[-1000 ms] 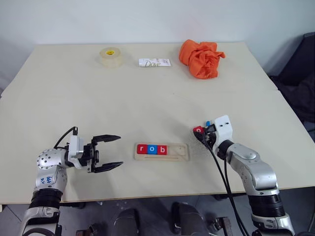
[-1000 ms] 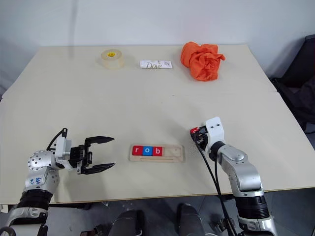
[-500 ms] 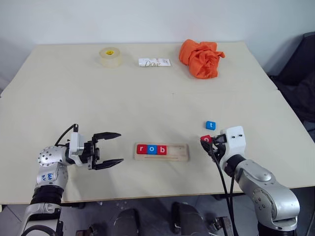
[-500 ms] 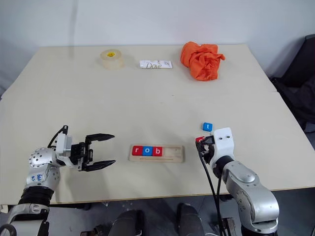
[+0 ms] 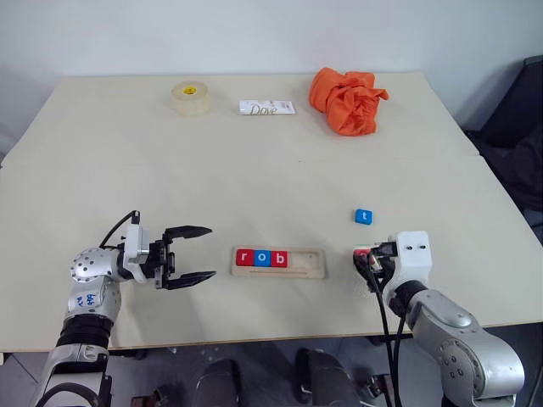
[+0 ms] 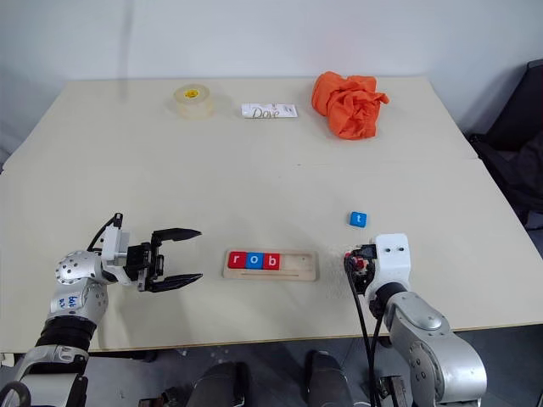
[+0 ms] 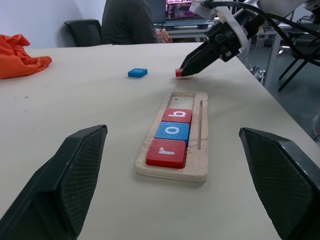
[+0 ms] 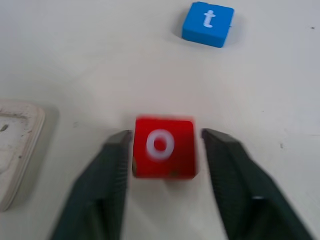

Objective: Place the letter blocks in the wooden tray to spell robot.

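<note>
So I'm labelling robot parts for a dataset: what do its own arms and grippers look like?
Both arms are silver-grey metal with rounded joints, black ribbed cuffs and black cables. Each wrist carries a white housing. The left gripper has two black curved fingers; blue handwriting marks that forearm. The right gripper has dark fingers too.

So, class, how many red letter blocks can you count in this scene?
3. Red square "r" block and red "b" block sit in the pale wooden tray; red "o" block lies on the table between the right end effector's fingers.
</note>
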Available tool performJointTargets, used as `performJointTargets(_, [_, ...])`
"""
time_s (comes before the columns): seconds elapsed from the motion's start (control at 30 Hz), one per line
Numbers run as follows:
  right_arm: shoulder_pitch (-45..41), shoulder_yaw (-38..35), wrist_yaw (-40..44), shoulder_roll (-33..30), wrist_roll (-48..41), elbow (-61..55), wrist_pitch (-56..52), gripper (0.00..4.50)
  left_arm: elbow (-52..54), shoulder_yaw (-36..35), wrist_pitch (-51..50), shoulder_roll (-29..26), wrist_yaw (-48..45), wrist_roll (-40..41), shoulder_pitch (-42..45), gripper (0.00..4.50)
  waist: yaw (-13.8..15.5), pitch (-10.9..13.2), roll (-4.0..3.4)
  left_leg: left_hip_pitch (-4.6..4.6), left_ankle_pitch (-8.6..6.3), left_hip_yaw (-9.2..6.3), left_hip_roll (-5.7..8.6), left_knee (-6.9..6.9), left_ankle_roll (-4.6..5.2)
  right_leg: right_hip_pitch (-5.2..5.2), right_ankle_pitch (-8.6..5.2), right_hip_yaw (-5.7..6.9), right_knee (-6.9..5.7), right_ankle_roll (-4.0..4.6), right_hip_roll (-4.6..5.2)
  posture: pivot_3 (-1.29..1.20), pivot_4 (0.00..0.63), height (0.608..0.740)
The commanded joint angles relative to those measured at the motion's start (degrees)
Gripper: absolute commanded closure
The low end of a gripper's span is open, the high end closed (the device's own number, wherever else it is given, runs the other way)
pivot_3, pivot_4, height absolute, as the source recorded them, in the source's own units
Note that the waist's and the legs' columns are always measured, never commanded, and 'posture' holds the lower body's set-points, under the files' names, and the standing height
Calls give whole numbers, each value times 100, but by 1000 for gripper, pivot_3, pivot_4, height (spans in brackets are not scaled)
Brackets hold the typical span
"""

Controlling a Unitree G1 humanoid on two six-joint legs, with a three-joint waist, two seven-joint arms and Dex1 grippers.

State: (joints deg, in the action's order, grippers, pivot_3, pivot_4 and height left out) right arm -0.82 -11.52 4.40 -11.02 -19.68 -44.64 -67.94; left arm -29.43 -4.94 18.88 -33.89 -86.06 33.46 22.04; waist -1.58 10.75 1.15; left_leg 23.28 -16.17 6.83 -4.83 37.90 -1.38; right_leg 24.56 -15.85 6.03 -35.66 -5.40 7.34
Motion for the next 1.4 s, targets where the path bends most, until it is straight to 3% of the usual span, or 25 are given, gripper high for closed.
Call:
performJointTargets(0.03, [-64, -74, 130, -128, -97, -264, 97, 569, 76, -18, 47, -1, -641, 34, 11, 0, 0, 0, 0, 0, 0, 0, 0, 0, 0, 0, 0, 0, 0, 0, 0, 0, 150, 740])
performJointTargets(0.1, [-101, -4, 427, -467, -139, -243, 211, 36, 86, -27, 54, 11, -633, 32, -4, 0, -2, 0, 0, 0, 0, 0, 0, 0, 0, 0, 0, 0, 0, 0, 0, 0, 150, 740])
performJointTargets(0.3, [-19, 395, 2142, -2373, -45, 448, 1436, 36, 64, -15, 123, 88, -590, 6, -23, 0, 2, 0, 1, 0, -2, -2, 2, -2, 4, -3, 0, 2, 8, -1, 0, 0, 150, 740])
performJointTargets(0.5, [-363, 693, 3753, -3672, 91, 1714, 2868, 36, 160, -5, 174, 184, -549, 8, -106, 0, -4, 1, 3, -2, -2, 4, 3, -1, 4, -4, 3, -1, 8, -7, 0, 0, 150, 740])
performJointTargets(0.77, [-1225, 1318, 5382, -4411, 491, 3437, 4480, 36, 449, -46, 150, 143, -524, 89, -417, 0, 5, 1, 3, -2, -1, 8, 2, 2, 3, -3, 4, -2, 9, -11, 1, 0, 150, 740])
performJointTargets(1.07, [-2162, 2107, 6226, -4200, 1111, 4780, 5427, 36, 640, -208, 145, -4, -438, 120, -678, 0, -4, 1, 3, -4, -1, 12, 2, 11, 1, -3, 5, -2, 5, -12, 3, 0, 150, 740])
performJointTargets(1.17, [-2430, 2333, 6237, -4082, 1379, 5175, 5398, 635, 737, -245, 151, -1, -366, 115, -775, 0, -11, 1, 3, -7, 0, 12, 1, 12, 0, -4, 5, -2, 2, -12, 2, 0, 150, 740])
performJointTargets(1.4, [-2569, 2328, 6412, -4005, 1357, 5103, 5319, 2859, 907, -305, 155, 62, -240, 94, -954, 0, -3, 0, 5, -10, 2, 10, 0, 18, -3, -8, 7, -2, -4, -11, 4, 0, 150, 740])
